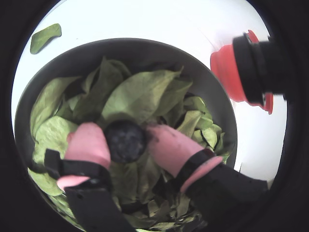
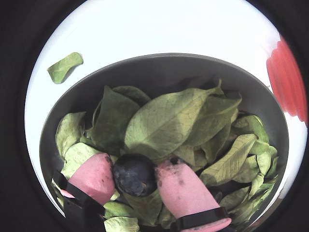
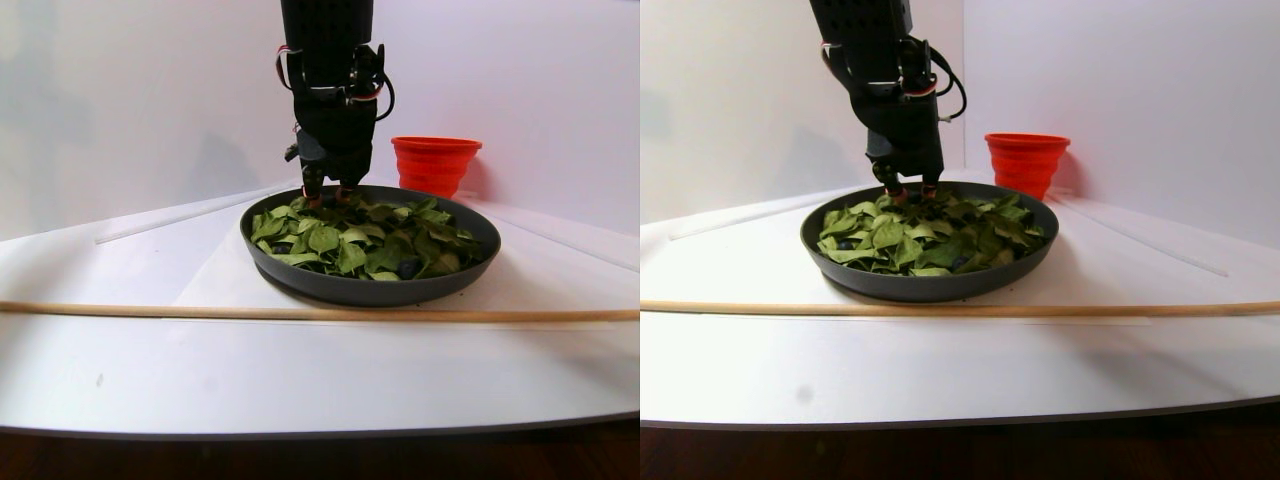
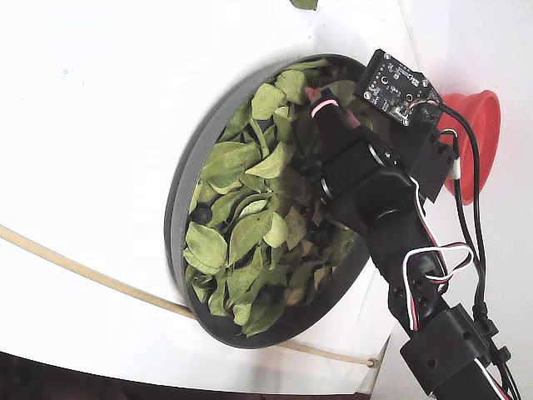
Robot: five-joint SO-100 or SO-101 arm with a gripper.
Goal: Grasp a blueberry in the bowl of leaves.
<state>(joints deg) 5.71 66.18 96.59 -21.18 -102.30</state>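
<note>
The blueberry is a large dark round berry lying on the green leaves in the dark grey bowl. My gripper is down in the bowl, and its pink fingertips press the berry from both sides. The other wrist view shows the same grip: the gripper around the blueberry, with leaves behind it and the bowl rim beyond. In the stereo pair view the gripper reaches into the back of the bowl. The fixed view shows the arm over the bowl.
A red cup stands just outside the bowl, also in the stereo pair view and the fixed view. A stray leaf lies on the white table. Smaller dark berries sit among the leaves. A wooden stick lies in front of the bowl.
</note>
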